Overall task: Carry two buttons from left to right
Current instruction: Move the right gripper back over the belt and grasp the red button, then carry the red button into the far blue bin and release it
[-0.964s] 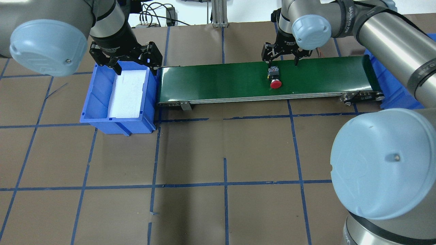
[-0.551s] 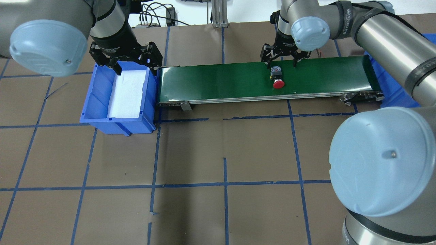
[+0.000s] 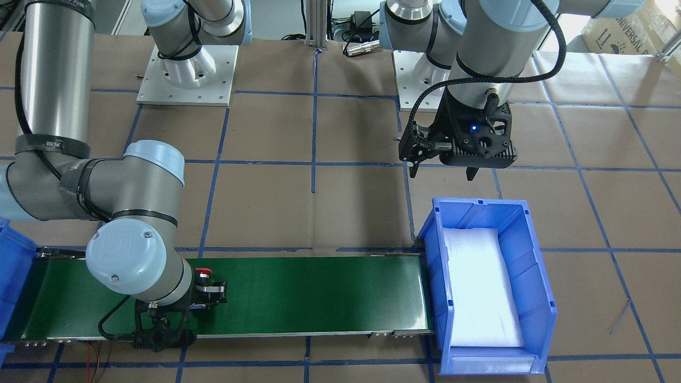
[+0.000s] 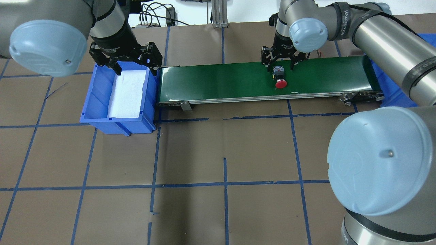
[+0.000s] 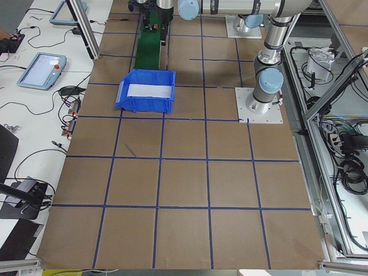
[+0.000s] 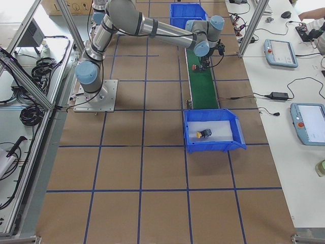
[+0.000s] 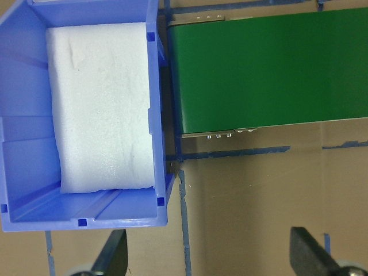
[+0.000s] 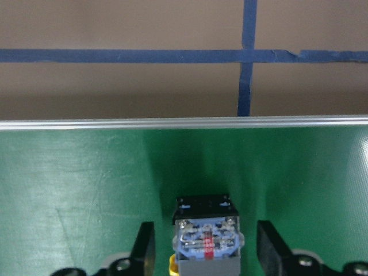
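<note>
Nearest, at the right end, the yellow mushroom-cap push-button [image 6: 203,134] lies in a foam-lined blue bin [image 6: 213,146]. The red-capped push-button [image 4: 280,78] rests on the green conveyor belt [image 4: 218,81], straddled by the spread right end effector [image 4: 279,65]; pinching its grey block seems next. Farthest, the left end effector [image 3: 442,173] hangs spread, empty.

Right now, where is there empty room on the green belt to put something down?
The green belt is bare from the blue bin at its end up to the red button. The bin's white foam is bare too; the open left gripper hovers by its rim. It is crowded around the button: the open right gripper straddles it.
</note>
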Robot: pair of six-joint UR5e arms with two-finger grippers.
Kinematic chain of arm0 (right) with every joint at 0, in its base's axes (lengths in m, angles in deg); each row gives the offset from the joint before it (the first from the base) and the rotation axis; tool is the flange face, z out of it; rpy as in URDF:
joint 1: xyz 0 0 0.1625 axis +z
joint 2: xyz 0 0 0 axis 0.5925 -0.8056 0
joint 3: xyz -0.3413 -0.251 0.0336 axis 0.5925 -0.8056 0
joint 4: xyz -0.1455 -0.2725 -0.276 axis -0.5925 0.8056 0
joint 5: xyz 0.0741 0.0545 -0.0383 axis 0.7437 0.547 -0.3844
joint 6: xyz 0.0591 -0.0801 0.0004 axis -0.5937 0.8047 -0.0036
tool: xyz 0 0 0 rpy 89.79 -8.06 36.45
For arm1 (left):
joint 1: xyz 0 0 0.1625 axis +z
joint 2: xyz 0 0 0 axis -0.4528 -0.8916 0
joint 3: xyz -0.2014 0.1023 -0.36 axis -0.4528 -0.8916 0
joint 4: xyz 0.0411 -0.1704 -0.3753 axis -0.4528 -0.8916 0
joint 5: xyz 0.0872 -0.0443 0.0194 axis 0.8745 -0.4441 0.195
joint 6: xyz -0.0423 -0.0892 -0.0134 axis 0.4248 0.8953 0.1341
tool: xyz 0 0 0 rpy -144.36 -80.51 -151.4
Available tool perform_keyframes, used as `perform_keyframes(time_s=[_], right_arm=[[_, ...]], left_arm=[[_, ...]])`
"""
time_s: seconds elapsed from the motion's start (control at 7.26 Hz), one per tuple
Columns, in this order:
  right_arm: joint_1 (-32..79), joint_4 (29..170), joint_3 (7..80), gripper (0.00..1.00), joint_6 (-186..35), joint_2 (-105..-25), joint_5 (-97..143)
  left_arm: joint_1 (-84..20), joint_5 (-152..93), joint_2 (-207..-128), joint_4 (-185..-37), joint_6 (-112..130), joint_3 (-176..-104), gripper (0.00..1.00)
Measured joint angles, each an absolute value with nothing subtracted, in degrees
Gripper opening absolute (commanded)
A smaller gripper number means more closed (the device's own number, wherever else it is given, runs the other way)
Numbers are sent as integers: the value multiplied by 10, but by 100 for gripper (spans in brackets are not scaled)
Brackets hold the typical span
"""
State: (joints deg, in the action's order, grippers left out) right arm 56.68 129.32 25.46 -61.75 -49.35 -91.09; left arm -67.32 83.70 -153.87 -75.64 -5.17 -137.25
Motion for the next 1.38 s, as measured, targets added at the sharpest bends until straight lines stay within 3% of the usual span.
perform_keyframes(time_s=[0.83, 1.38], right_arm=[[541, 1231, 198, 13, -560, -533, -980], [402, 1224, 185, 13, -341, -573, -981]], left_arm=[[-673, 838, -1539, -756, -52, -1372, 100], [-668, 834, -1539, -757, -52, -1368, 100]])
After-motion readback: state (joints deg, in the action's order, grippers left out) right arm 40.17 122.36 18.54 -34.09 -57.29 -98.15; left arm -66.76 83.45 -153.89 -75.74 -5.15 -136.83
